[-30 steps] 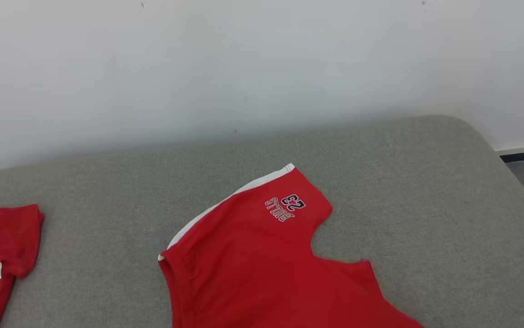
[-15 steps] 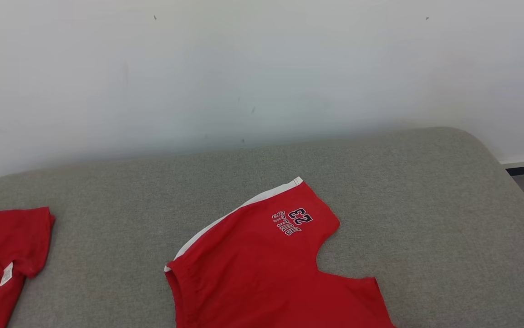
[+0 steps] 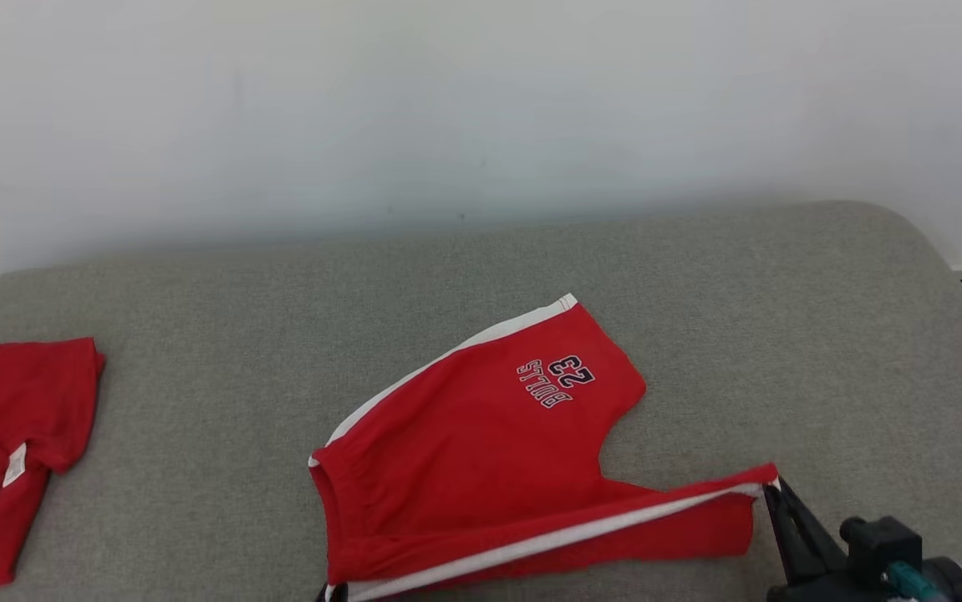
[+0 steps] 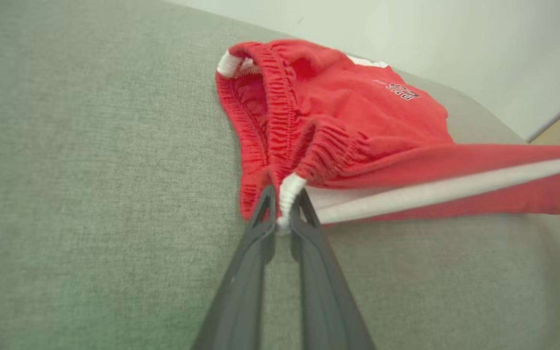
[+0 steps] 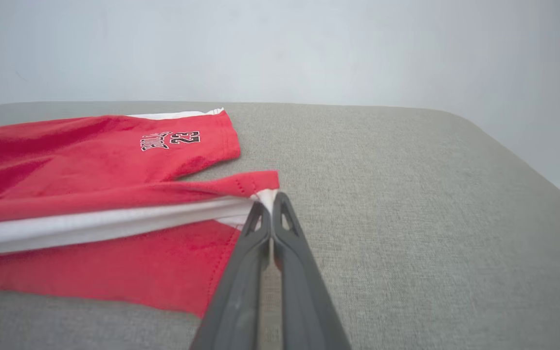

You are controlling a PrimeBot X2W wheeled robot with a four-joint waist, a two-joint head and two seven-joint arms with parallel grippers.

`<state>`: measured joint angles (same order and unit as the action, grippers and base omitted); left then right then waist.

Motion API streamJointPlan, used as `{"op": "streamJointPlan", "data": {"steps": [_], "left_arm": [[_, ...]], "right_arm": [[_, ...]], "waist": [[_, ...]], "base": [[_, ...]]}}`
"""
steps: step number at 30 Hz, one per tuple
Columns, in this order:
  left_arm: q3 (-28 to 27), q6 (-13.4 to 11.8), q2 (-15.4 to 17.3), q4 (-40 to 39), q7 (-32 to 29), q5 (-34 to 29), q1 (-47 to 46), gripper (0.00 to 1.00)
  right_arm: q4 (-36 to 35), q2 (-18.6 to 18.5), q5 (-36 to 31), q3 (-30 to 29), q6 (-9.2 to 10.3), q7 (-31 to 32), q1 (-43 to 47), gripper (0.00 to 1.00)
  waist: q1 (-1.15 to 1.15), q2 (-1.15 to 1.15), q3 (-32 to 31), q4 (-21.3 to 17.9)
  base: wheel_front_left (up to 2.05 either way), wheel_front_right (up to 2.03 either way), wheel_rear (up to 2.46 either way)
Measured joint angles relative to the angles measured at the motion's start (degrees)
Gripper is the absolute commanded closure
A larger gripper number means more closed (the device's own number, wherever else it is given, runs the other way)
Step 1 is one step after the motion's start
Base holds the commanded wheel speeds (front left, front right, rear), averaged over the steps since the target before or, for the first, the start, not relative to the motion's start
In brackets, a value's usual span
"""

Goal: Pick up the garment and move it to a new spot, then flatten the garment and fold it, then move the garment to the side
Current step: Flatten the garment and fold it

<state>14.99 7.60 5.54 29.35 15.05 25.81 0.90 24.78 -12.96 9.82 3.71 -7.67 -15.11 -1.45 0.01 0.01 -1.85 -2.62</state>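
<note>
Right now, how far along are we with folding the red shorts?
Done: the red shorts lie spread on the grey cushion. In hand: the left jaws are shut on the waistband end and the right jaws on the hem corner, holding the white-striped edge raised between them. Left: carrying that edge over to finish the fold, then moving the shorts aside.

The second red garment (image 3: 8, 418) ran off the head view's left edge; the bottom edge cut off a waistband corner of the shorts (image 3: 481, 451) and the body of the right gripper (image 3: 770, 492).
</note>
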Motion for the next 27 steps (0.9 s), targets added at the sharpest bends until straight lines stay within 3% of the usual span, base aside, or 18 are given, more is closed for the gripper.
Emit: {"op": "streamJointPlan", "data": {"steps": [12, 27], "left_arm": [[0.9, 0.0, -0.6, -6.2, 0.0, 0.7, -9.4, 1.00], [1.9, 0.0, -2.4, -4.0, 0.0, 2.5, -22.4, 1.00]], "right_arm": [[8.8, -3.3, -0.2, 3.0, 0.05, 0.0, -18.7, 1.00], [23.1, -5.3, -1.2, 10.1, 0.10, 0.0, -41.3, 1.00]], "waist": [[0.01, 0.00, 5.6, 3.6], [0.01, 0.00, 16.8, 8.4]], "base": [[0.00, 0.00, 0.00], [0.00, 0.00, 0.00]]}}
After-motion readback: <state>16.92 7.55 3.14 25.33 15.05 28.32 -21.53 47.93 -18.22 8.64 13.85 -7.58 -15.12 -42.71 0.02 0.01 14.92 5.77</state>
